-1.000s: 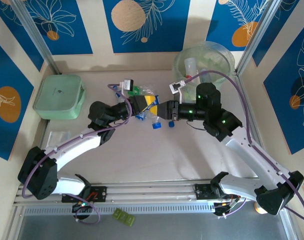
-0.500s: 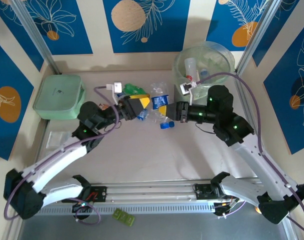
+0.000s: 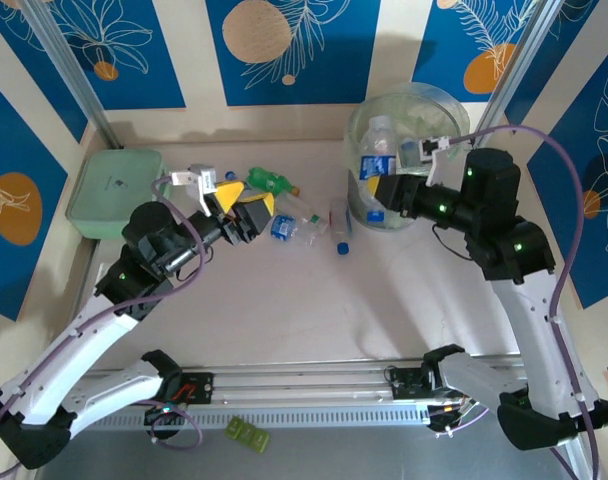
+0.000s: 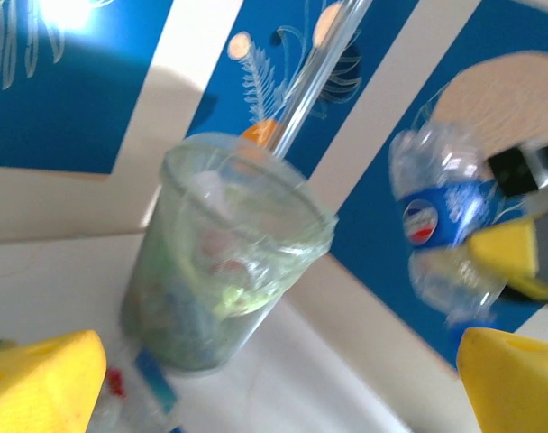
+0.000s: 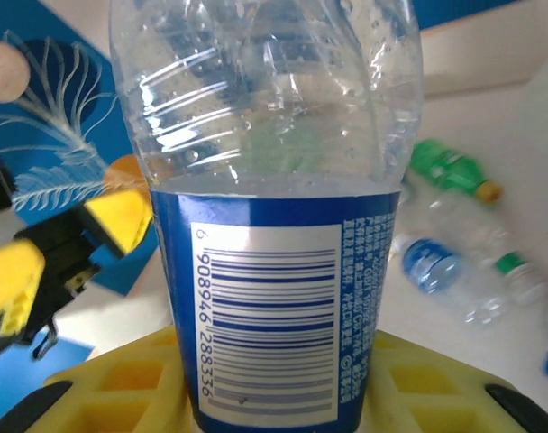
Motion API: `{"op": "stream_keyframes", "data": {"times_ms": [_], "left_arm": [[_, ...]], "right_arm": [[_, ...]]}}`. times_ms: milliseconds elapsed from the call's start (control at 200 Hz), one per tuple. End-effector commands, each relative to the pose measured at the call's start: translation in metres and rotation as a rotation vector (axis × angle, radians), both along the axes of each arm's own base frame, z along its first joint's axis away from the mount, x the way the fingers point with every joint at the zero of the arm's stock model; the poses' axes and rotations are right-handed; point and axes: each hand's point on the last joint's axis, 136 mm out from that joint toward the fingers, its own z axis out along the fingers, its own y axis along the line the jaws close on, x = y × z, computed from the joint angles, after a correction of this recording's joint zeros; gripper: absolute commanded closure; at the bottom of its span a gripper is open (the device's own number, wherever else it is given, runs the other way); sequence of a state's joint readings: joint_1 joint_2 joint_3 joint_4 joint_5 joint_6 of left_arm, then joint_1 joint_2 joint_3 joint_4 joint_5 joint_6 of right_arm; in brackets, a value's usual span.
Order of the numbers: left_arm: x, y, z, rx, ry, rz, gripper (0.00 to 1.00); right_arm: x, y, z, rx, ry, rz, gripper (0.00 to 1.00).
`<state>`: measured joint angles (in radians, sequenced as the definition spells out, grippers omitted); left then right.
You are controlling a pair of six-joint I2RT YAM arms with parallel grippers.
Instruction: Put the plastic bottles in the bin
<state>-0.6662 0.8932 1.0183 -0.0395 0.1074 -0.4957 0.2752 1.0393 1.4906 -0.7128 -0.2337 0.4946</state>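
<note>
Since the earlier frame the right claw had swung to upper right, pinching a clear, blue-labelled plastic bottle at the left rim of the tall translucent bag-lined bin; the left claw, spread wide, had drawn back left of loose crushed bottles on the worktop. Left wrist: bin centre, bottle right. Right wrist: the claw clamped its label.

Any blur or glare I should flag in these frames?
Left wrist: smeared throughout, the bin soft, a blown-out glare patch top left. Right wrist: the bottle crisp up close, background soft. Top external: sharp, evenly lit.
</note>
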Motion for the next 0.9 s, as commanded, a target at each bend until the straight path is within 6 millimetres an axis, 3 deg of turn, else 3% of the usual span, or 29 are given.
{"op": "stream_keyframes", "data": {"times_ms": [0, 190, 365, 705, 895], "left_arm": [[0.005, 0.007, -0.017, 0.141, -0.001, 0.049, 0.01], [0.008, 0.004, -0.033, 0.19, 0.008, 0.042, 0.01], [0.013, 0.005, -0.044, 0.219, 0.042, 0.062, 0.0], [0.019, -0.003, -0.062, 0.203, 0.086, 0.047, 0.01], [0.02, -0.005, -0.065, 0.197, 0.094, 0.044, 0.01]], "right_arm": [[0.023, -0.025, -0.004, -0.146, -0.014, -0.122, 0.7], [0.068, -0.059, 0.009, -0.287, -0.043, -0.299, 0.7], [0.106, -0.086, 0.006, -0.37, -0.013, -0.412, 0.7], [0.176, -0.125, -0.026, -0.479, 0.095, -0.527, 0.71], [0.205, -0.135, -0.059, -0.533, 0.188, -0.546, 0.69]]}}
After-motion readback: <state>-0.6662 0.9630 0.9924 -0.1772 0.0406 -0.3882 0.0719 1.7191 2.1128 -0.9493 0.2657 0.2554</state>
